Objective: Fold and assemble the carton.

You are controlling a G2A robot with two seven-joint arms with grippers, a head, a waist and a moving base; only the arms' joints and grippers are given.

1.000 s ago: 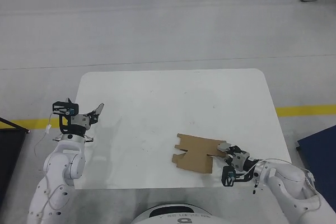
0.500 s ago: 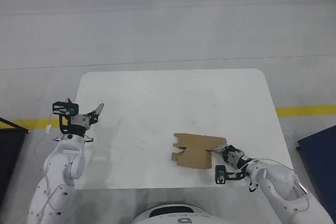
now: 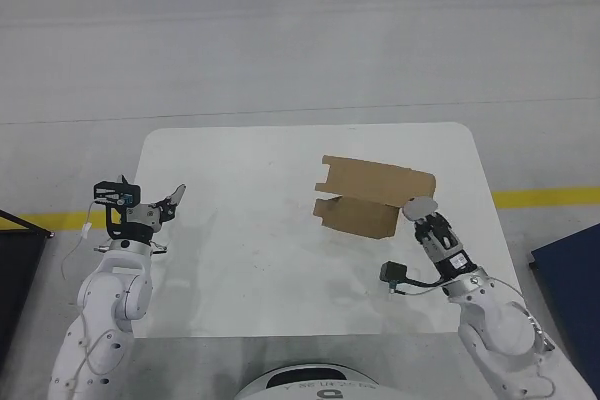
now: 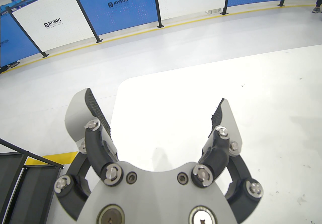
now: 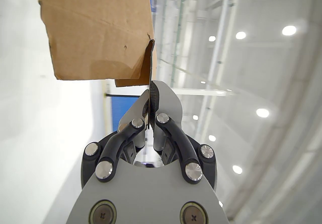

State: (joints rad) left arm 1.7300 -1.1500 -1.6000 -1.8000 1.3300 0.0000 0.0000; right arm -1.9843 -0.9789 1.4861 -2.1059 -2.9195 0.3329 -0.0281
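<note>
Opening-up stage here: my right claw (image 5: pixel 151 99) is pinched tight on one edge of the carton (image 3: pixel 370 195), holding it up over the right side of the table (image 3: pixel 240 260). My left claw (image 4: pixel 156 112) sits wide open and empty. Next move, I reckon, needs that one to spread the panels.

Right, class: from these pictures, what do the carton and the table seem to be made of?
Carton: brown cardboard, matt, seemingly corrugated; creases and a raw cut edge show. Table: smooth white top, faintly glossy, perhaps laminate or painted board.
</note>
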